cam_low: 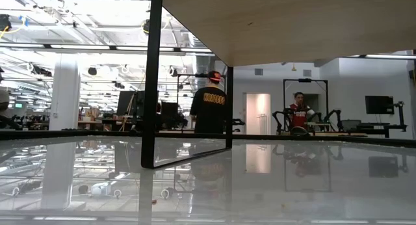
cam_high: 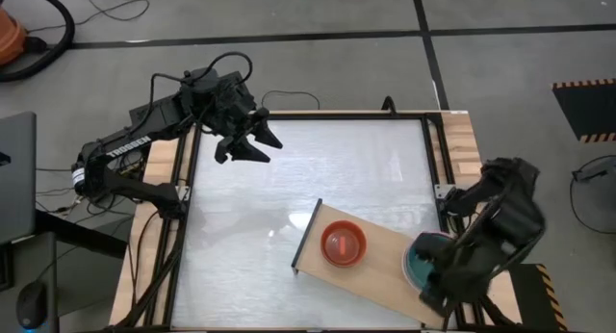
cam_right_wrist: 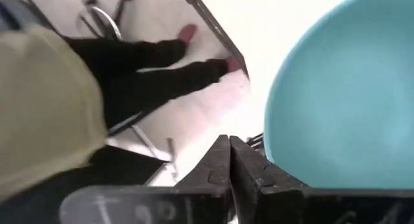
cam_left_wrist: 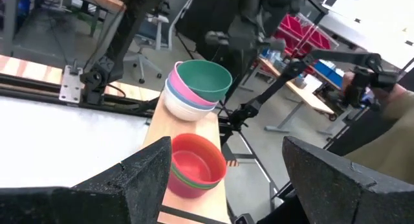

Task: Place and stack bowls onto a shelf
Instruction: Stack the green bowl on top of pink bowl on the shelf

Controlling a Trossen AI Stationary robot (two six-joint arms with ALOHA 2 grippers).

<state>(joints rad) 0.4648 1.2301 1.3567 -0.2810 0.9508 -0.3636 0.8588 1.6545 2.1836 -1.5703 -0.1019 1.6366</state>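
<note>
The shelf [cam_high: 385, 268], a light-wood board with a dark left end, stands over the table's near right part. In the low view it [cam_low: 292, 23] is seen from beneath. A red bowl [cam_high: 343, 244] sits nested in a lime green one [cam_left_wrist: 194, 184]. At the board's right end are stacked white, pink and teal bowls [cam_left_wrist: 194, 88], the teal bowl [cam_high: 421, 259] on top. My left gripper [cam_high: 252, 140] hovers open over the table's far left, away from the bowls. My right gripper [cam_right_wrist: 229, 143] is shut beside the teal bowl [cam_right_wrist: 343, 94]. A light blue bowl in the right stack and a dark pink one under the lime green one are also in view. My right gripper is shut close beside the teal bowl's rim [cam_right_wrist: 275, 146]. Whether the fingers touch the bowl I cannot tell, and in the high view the arm covers the place.
The shelf stands on a dark leg frame [cam_low: 153, 82] above the white tabletop [cam_high: 289, 179]. The table's wood-framed edges carry dark rails [cam_high: 188, 179]. A person in a pale top with a dark sleeve [cam_right_wrist: 149, 62] shows beyond the table, and others stand far off in the room [cam_low: 209, 101].
</note>
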